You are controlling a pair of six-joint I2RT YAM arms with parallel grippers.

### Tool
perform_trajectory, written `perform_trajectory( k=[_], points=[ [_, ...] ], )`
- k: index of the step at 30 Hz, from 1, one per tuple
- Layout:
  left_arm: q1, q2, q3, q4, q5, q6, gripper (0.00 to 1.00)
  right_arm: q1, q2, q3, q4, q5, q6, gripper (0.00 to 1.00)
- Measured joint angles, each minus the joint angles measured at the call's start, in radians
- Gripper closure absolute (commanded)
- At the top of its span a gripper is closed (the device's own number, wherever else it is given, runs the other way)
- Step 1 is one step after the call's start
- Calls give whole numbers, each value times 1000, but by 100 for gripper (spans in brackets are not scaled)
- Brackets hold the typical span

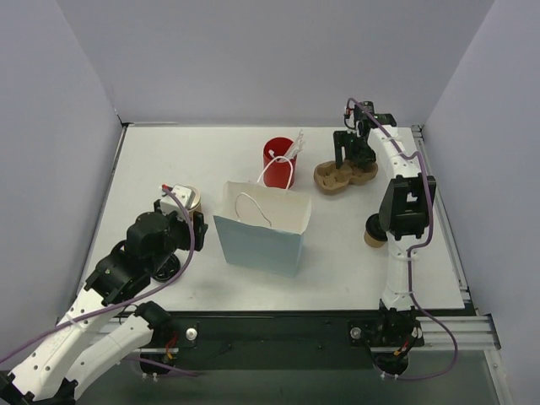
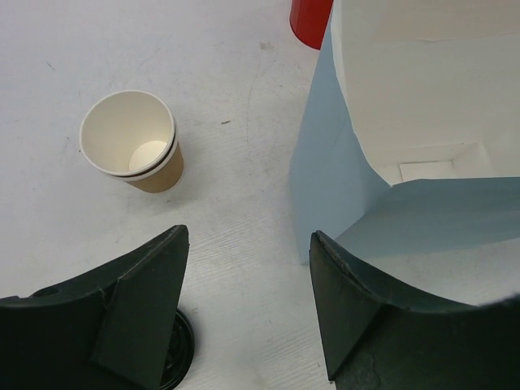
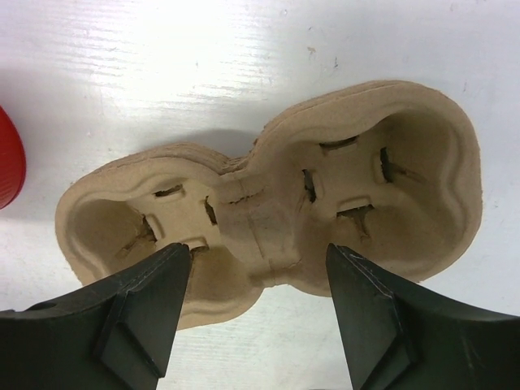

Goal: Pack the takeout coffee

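1. The takeout coffee, a small kraft-brown paper cup with a black plastic lid [image 1: 371, 234], stands to the right of the pale blue paper bag with white cord handles [image 1: 260, 236]. It is well apart from the bag and half hidden behind the right arm's upper link
2. The right gripper [image 3: 258, 317] hangs beyond the bag and to its right, with its fingers spread wide over a moulded brown pulp two-cup carrier [image 3: 268, 203], gripping nothing
3. The left gripper [image 2: 248, 313] sits at the bag's left side, likewise spread and empty. A lidless paper cup with a cream inside [image 2: 130, 142] stands left of the bag, and a taller red cup with white stirrers [image 1: 278, 159] stands behind it
4. Whether the coffee cup is full cannot be told, so it is best treated as holding liquid and kept upright
5. Its thin paper wall will probably buckle under a hard squeeze, and the pressed-on lid may pop off if gripped or knocked
6. The safest hold looks to be across the paper wall just under the lid rim, with a gentle pinch
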Motion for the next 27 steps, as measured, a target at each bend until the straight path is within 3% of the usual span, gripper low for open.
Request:
perform_trajectory(
  k=[19,27],
  points=[
    [5,-5,0,0,10,0,29,14,3,-66,86,-14,73,30],
    [11,1,0,0,16,0,29,-6,16,-111,118,-17,27,39]
  ],
)
